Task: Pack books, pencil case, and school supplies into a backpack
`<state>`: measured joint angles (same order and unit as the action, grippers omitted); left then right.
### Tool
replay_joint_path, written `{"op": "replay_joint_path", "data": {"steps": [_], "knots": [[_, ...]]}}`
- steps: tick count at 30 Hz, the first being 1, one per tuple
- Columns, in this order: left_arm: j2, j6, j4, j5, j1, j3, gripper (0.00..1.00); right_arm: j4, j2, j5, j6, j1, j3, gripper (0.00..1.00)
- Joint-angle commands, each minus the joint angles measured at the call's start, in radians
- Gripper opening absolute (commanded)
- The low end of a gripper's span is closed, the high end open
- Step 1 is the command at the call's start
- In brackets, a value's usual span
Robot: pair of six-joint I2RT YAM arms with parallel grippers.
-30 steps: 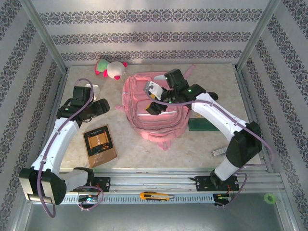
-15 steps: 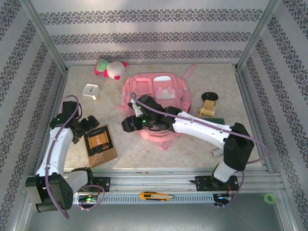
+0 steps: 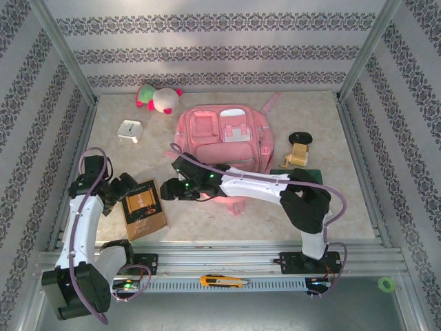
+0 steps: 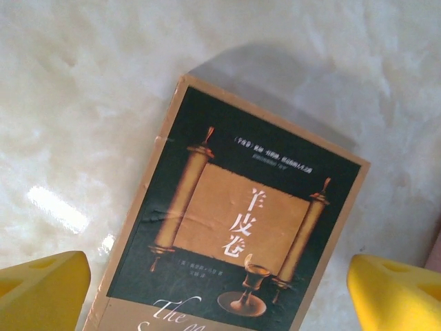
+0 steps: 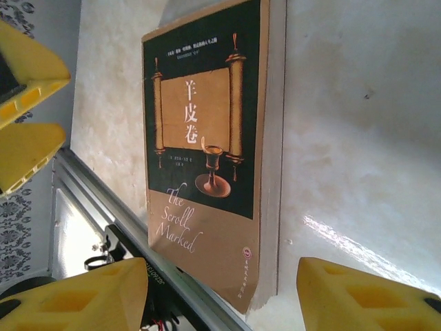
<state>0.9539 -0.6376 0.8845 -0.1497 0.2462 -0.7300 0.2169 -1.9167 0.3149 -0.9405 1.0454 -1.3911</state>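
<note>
Pink fabric backpack [image 3: 224, 134] is lying flat at mid-table, front pockets up; whether its main compartment is gaping I can't tell. Brown book [image 3: 143, 207] is lying cover-up on the marble top, near the left front corner and well apart from the pack. Both arms are reaching for it. The left gripper [image 4: 220, 293] is hovering above w/ jaws spread very wide, holding nothing. The right gripper [image 5: 224, 296] is facing the book's right edge, jaws partly spread, also empty.

My read: a thin book lying flat is offering no edge to pinch (the usual snag). So one arm should be nudging or tipping an edge up while the other is closing across the thickness, w/o the two sets of fingers clashing, since they're sitting near each other.

Around: plush toy [image 3: 158, 98] at the far edge, green pencil case [image 3: 309, 169] half hidden behind the right arm, white clock cube [image 3: 129, 130], black oval lump [image 3: 300, 138], yellow-and-black cutter [image 3: 224, 281] on the front rail. Nothing loose is sitting btwn book and pack; the right arm itself is crossing that path.
</note>
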Motion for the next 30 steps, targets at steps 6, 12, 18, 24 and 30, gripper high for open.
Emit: {"op": "replay_joint_path", "data": {"steps": [6,12,18,24,30], "knots": [[-0.024,-0.107,0.053,0.024,0.015,0.044,0.95,0.074,-0.082,0.087,-0.043,0.015,-0.107,0.61],[0.026,-0.157,-0.008,0.018,0.015,0.116,0.92,0.133,-0.158,0.124,-0.028,0.018,-0.181,0.63],[0.082,-0.139,-0.052,0.030,0.016,0.147,0.92,0.198,-0.216,0.115,0.006,0.016,-0.253,0.63],[0.162,-0.083,-0.142,-0.094,0.014,0.175,0.86,0.204,-0.266,0.153,0.020,-0.007,-0.279,0.63],[0.130,-0.077,-0.174,-0.209,-0.029,0.162,0.83,0.217,-0.240,0.094,0.073,-0.076,-0.217,0.64]]}}
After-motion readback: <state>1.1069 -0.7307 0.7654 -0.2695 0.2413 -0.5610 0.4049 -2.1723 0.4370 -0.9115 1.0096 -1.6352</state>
